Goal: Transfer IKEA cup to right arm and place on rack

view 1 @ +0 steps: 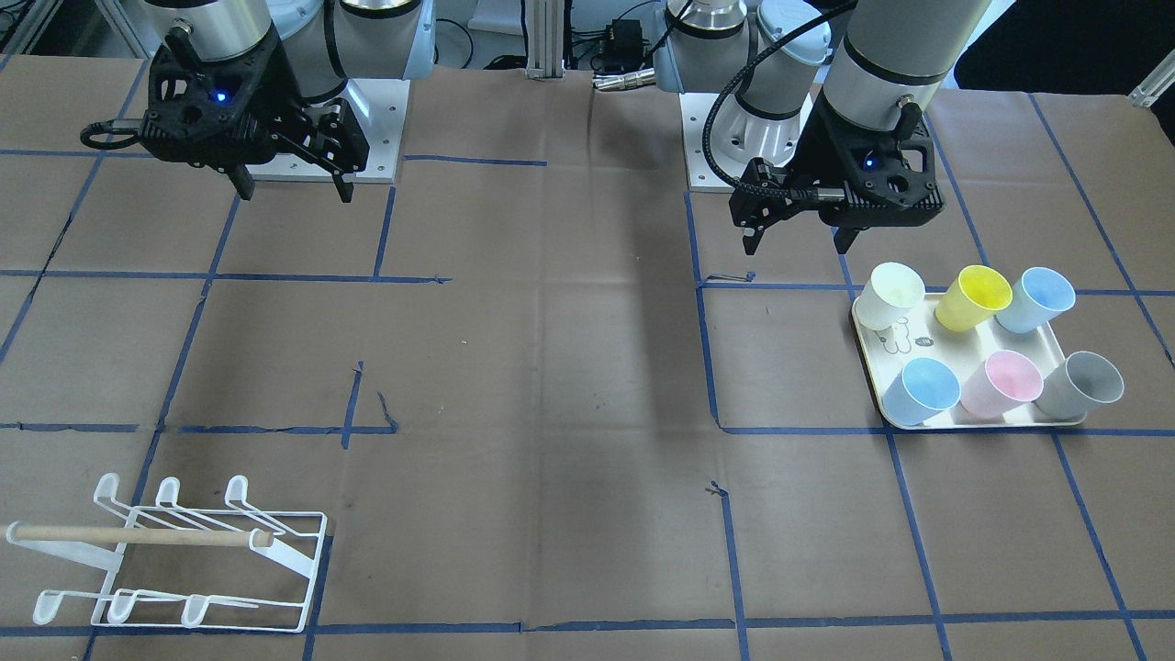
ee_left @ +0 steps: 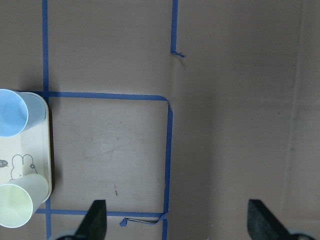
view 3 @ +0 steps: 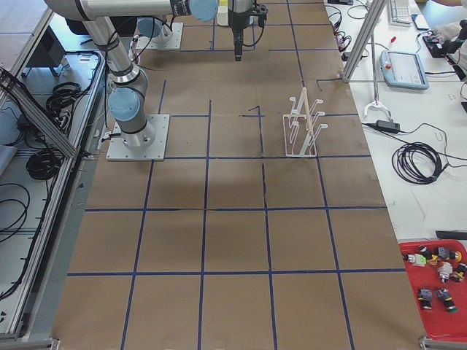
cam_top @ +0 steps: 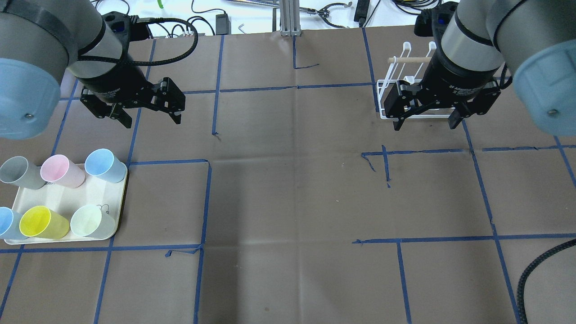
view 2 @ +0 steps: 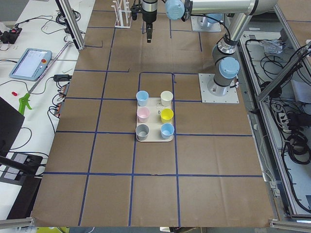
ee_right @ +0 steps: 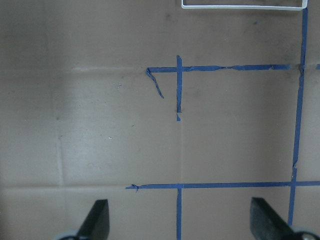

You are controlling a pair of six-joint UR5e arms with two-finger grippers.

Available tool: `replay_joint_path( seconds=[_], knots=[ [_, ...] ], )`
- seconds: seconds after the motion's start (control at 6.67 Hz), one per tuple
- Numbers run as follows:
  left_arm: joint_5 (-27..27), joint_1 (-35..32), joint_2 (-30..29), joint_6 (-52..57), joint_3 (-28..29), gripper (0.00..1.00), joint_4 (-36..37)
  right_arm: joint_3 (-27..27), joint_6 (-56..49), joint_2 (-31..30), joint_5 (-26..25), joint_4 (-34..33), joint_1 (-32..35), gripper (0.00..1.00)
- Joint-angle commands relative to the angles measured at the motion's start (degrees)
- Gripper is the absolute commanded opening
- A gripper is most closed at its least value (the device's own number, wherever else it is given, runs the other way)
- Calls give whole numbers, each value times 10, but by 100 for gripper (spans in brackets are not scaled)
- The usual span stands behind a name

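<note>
Several IKEA cups stand on a cream tray: white, yellow, pale blue, blue, pink and grey. My left gripper hangs open and empty above the table, just behind the tray; in the overhead view it is beyond the tray. My right gripper is open and empty, high near its base. The white wire rack with its wooden dowel stands on the table's far side from the robot, partly hidden behind the right gripper in the overhead view.
Brown paper with blue tape lines covers the table. The left wrist view shows the tray's edge with a blue cup and the white cup. The right wrist view shows only the rack's base wire. Arm base plates sit at the robot's edge.
</note>
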Motion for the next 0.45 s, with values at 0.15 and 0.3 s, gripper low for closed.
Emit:
replay_joint_path(
  seconds=[0.15, 0.3],
  knots=[
    [0, 0, 0, 1, 1, 100, 0, 0, -2, 0, -2, 4, -3, 100],
    [1, 0, 0, 1, -1, 100, 0, -1, -2, 0, 0, -1, -3, 100]
  ],
)
